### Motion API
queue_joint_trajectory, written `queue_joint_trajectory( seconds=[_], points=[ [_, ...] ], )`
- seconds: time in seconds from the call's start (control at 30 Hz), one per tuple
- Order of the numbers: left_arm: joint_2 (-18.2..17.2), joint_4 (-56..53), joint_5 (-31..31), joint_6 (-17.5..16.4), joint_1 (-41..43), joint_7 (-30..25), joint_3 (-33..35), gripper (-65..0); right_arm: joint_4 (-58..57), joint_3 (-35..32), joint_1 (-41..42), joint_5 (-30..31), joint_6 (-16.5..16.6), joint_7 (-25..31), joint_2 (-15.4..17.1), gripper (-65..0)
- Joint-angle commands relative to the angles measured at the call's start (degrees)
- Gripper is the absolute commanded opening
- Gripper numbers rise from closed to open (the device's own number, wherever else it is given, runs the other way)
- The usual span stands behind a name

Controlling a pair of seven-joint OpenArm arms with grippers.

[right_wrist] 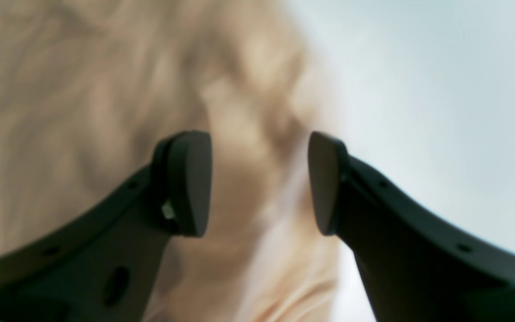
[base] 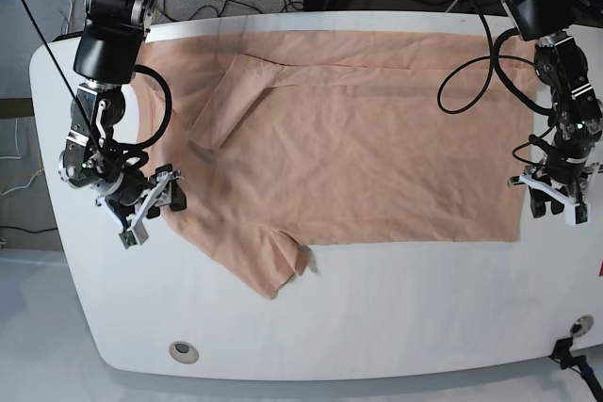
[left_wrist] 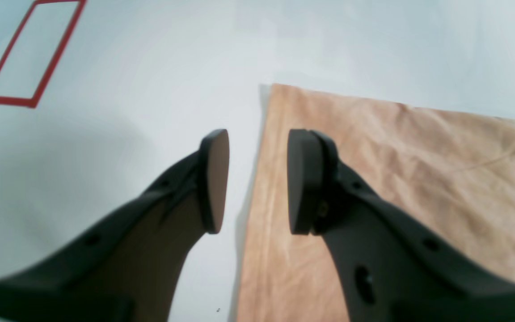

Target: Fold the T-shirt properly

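We're hovering the left gripper (left_wrist: 257, 181) unclenched, straddling the T-shirt (left_wrist: 373, 179) hem edge — cloth under its right finger, bare table (left_wrist: 150, 89) under its left. Right gripper (right_wrist: 259, 183) is also gaping, empty — blurred shirt below it.

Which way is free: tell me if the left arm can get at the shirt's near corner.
Probably yes. The left gripper hangs open right over the shirt edge, one finger above cloth, the other above bare table. Nothing lies between it and the hem corner.
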Motion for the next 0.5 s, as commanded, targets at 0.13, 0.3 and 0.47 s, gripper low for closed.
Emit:
queue_joint_trajectory(
  seconds=[0.13, 0.3, 0.47],
  points=[
    [-0.98, 1.26, -0.45, 0.14, -1.30, -1.40, -0.08, -44.3, -9.26, 0.21, 7.27, -5.46, 0.51, 8.33, 0.63, -31.4],
    [-0.89, 1.26, -0.45, 0.14, -1.12, -1.40, 0.01, -44.3, -20.08, 0.21, 11.31, -5.55, 0.51, 14.92, 1.07, -31.3],
    [-0.80, 1.26, -0.45, 0.14, -1.03, -1.40, 0.01, -44.3, -25.53, 0.12, 13.16, -5.55, 0.51, 18.53, 1.95, -31.3]
  ],
)
